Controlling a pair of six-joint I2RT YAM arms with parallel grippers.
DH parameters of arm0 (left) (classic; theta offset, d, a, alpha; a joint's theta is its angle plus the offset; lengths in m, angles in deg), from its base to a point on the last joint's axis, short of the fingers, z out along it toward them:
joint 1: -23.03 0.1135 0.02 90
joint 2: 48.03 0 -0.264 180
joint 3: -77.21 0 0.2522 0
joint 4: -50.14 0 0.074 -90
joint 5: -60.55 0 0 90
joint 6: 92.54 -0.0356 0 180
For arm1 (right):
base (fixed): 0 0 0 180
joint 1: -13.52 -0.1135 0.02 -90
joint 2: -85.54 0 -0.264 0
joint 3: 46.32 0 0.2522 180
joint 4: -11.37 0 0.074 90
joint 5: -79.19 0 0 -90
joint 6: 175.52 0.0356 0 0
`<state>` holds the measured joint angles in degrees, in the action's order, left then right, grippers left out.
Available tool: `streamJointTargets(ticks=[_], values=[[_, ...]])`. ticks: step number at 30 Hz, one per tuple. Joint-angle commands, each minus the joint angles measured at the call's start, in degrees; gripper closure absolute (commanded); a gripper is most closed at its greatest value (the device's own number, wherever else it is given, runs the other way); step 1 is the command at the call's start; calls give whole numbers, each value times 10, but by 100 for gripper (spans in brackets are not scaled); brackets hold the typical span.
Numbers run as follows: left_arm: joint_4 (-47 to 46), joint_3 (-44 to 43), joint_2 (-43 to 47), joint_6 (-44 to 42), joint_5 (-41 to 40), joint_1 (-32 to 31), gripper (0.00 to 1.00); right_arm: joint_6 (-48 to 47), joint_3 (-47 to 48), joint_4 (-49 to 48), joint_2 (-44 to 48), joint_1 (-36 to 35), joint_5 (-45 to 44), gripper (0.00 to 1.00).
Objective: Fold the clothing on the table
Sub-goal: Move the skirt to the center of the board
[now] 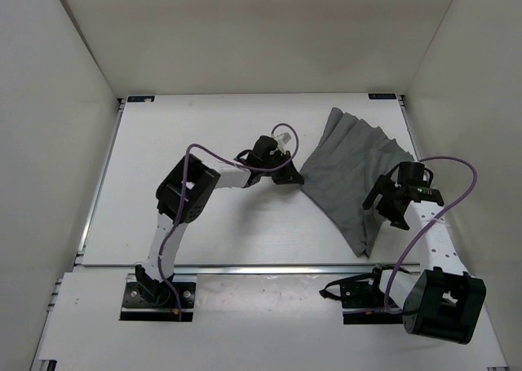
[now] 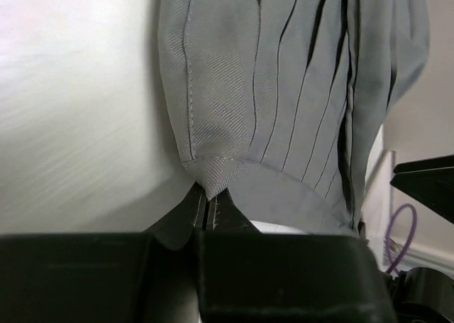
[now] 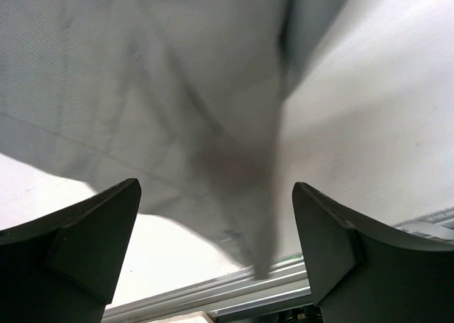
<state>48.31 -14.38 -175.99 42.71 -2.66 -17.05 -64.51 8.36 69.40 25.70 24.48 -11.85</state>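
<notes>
The grey pleated clothing lies spread on the right side of the white table, its narrow end pointing toward the near rail. My left gripper sits at the garment's left corner. In the left wrist view its jaws stand together, and the left gripper is shut on that hemmed corner of the clothing. My right gripper hovers over the garment's right part. The right gripper is open, with the blurred clothing below and between its fingers, not pinched.
A metal rail runs along the table's near edge and shows below the cloth's tip as the rail. White walls enclose the table on three sides. Purple cables loop off both arms.
</notes>
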Motion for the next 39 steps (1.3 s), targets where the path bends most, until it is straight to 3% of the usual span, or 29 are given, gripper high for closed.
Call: streamJointTargets(ticks=[1, 5, 10, 14, 22, 29, 32, 34, 35, 39], values=[[91, 14, 116, -66, -53, 31, 100, 13, 16, -23, -5, -17, 24, 16], [111, 147, 238, -106, -97, 61, 100, 34, 14, -33, -6, -53, 22, 15], [172, 291, 376, -146, -144, 70, 100, 52, -42, -104, 2, -72, 85, 25], [261, 336, 478, -143, -198, 62, 100, 58, -25, -133, -51, -107, 104, 21], [299, 425, 586, -133, -158, 8, 100, 70, 63, -210, -164, -237, 109, 19], [341, 445, 640, -152, -146, 32, 100, 68, 121, -233, -295, -279, 119, 28], [353, 450, 657, -155, -151, 44, 100, 65, 154, -233, -329, -294, 118, 42], [369, 450, 662, -157, -150, 52, 100, 66, 180, -242, -346, -297, 120, 70], [373, 450, 663, -161, -153, 54, 100, 62, 203, -240, -364, -299, 125, 80], [378, 456, 673, -161, -161, 67, 100, 45, 323, -219, -430, -297, 112, 87]])
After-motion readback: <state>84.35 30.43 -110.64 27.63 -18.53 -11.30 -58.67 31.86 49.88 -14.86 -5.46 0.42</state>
